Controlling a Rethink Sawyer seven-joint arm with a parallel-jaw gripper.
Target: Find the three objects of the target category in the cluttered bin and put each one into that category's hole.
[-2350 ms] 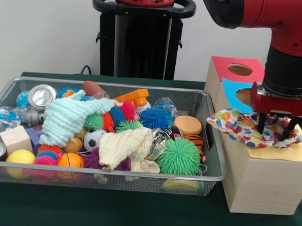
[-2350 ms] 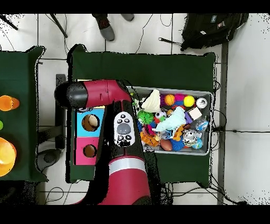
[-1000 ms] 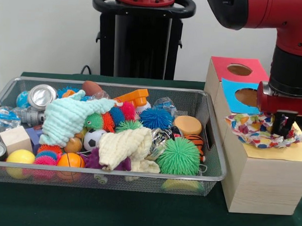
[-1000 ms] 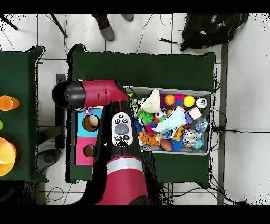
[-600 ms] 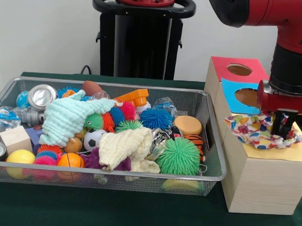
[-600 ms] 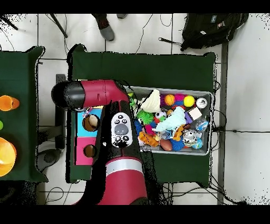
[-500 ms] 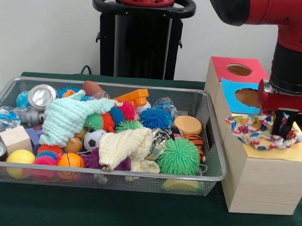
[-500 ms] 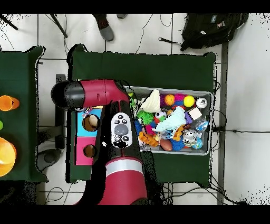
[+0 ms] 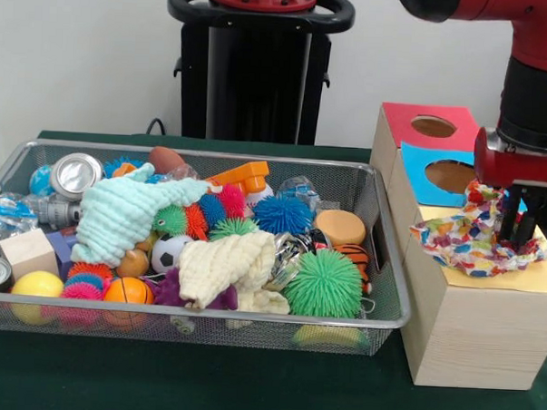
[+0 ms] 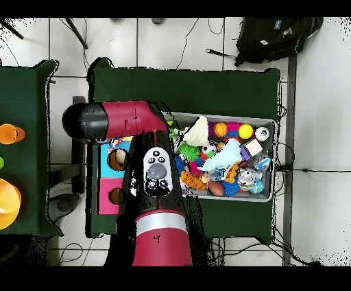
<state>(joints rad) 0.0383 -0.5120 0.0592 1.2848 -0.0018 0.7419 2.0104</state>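
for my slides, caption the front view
Gripper pressing a dotted cloth on the yellow box, beside the bin.

Dotted cloth hides yellow box's hole; arm covers it overhead.

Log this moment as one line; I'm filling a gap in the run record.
gripper: down in polka-dot cloth | cloth: bunched on yellow-topped box | wire basket: no dotted cloths visible
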